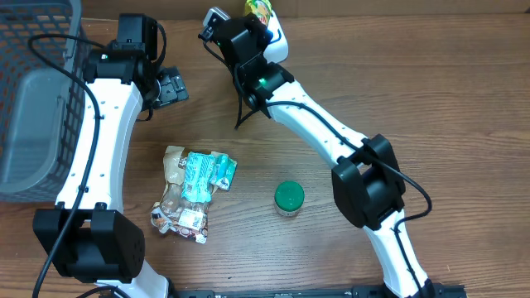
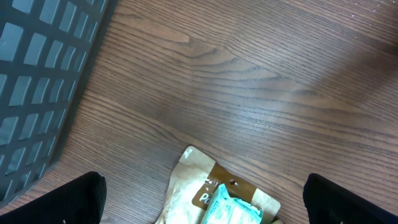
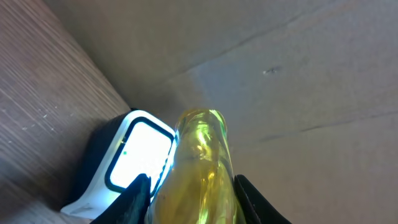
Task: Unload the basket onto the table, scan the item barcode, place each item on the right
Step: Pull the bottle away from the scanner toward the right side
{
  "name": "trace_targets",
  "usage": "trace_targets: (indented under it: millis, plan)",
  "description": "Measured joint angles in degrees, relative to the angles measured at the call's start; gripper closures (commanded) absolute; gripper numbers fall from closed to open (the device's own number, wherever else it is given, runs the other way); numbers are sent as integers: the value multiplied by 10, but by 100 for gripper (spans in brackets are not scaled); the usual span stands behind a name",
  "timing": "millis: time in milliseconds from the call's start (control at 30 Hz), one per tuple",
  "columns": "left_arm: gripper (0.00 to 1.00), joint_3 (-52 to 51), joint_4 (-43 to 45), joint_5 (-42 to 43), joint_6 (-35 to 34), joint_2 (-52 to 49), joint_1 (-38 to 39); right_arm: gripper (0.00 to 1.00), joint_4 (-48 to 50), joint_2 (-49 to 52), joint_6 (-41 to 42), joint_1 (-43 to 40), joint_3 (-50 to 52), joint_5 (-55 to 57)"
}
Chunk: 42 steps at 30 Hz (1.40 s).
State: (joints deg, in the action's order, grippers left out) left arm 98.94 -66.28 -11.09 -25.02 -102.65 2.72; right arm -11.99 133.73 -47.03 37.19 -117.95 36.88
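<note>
**Right gripper [image 3: 189, 202] closed on a yellow item [image 3: 200, 163] beside the scanner [image 3: 132, 157]**

Towards the front edge of the tabletop [image 1: 447, 91], a green-lidded jar [image 1: 289, 197] is seen standing upright, right of the middle. Just to its left, but apart from it, a heap of snack packets [image 1: 195, 189] is found: a teal-and-white wrapper lies on top of a beige pouch. In the left wrist view two large letters, seemingly "PO", are made out on the pouch's brown label; the rest of the printing is too small to be read.

Further back, the left gripper [image 1: 171, 86] is held above bare wood with its jaws spread wide and nothing between them. A grey mesh basket [image 1: 37, 99] is set along the left edge.

At the far edge, the yellow item is clamped between the right gripper's narrowed fingers [image 3: 138, 193] and is held right beside the white scanner, whose window is lit bright white. Whether the two touch cannot be told. A red-and-green print is glimpsed on the item from overhead, but no wording or barcode can be read. A plain cardboard wall [image 3: 298, 74] is seen behind.
</note>
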Motion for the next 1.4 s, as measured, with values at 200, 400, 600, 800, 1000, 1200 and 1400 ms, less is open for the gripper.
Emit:
trace_targets:
  millis: [200, 400, 600, 800, 1000, 1200, 1400]
  plan:
    - [1, 0, 0, 0, 0, 0, 0, 96, 50, 9, -11, -10, 0, 3]
    - [1, 0, 0, 0, 0, 0, 0, 96, 60, 17, -12, -26, 0, 9]
    - [0, 0, 0, 0, 0, 0, 0, 96, 59, 40, -12, -39, 0, -7]
    - [0, 0, 0, 0, 0, 0, 0, 96, 56, 42, 5, -40, 0, -14]
    - [0, 0, 0, 0, 0, 0, 0, 96, 48, 40, 40, -40, 0, 2]
    - [0, 0, 0, 0, 0, 0, 0, 96, -53, -5, 116, -42, 0, 5]
    - [1, 0, 0, 0, 0, 0, 0, 96, -211, -132, 258, -59, 1, 2]
